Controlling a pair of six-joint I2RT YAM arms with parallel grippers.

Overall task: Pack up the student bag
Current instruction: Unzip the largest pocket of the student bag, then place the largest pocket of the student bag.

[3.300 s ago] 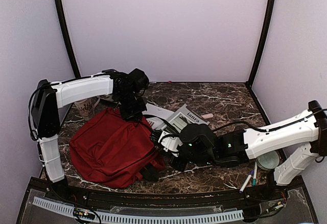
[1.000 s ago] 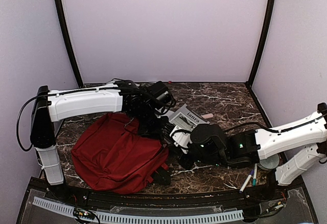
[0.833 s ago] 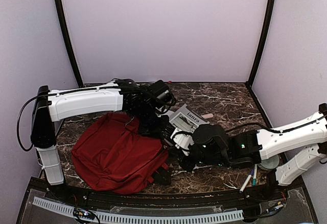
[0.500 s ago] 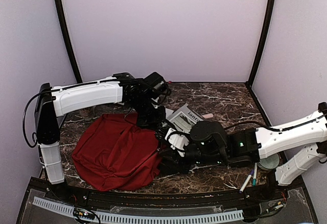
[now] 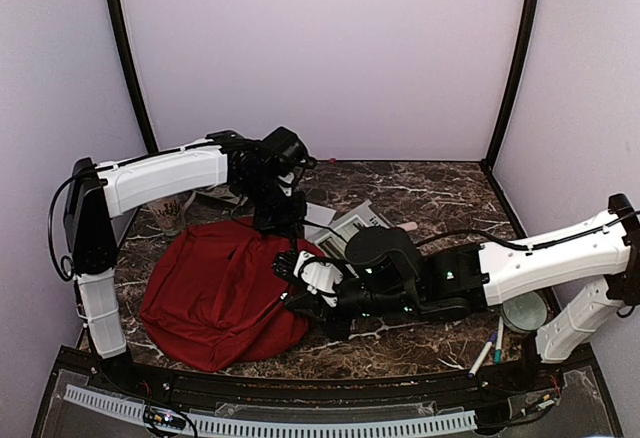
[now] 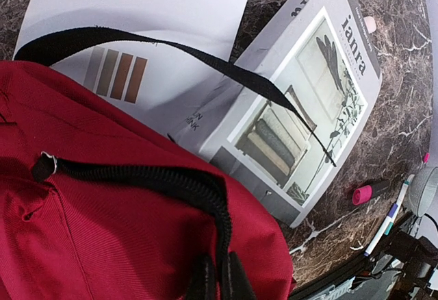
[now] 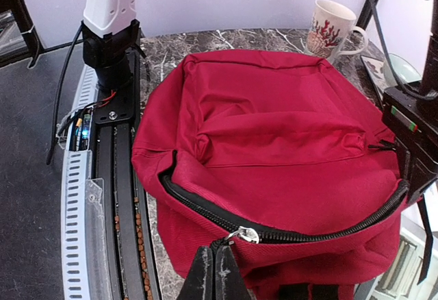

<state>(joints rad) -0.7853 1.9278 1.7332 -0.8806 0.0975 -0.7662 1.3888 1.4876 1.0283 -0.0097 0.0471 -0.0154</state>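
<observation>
Rim of student bag (image 5: 215, 288) is clamped in left end effector (image 6: 217, 279) and right end effector (image 7: 213, 272).

left arm (image 5: 160, 173): white shells, black joints, black cable behind left claw (image 5: 279, 228) | right arm (image 5: 545, 263): same, green lights behind right claw (image 5: 292, 283)

The left arm (image 5: 160, 173) rises from its base, bends at the elbow and extends level toward the table centre, wrist angled down. The left gripper (image 5: 280, 228) is closed, fingers pinching the zipper edge of the student bag (image 5: 210, 288). The right arm (image 5: 540, 263) reaches low to the left. The right gripper (image 5: 290, 283) is clamped on the same zipper edge.
</observation>
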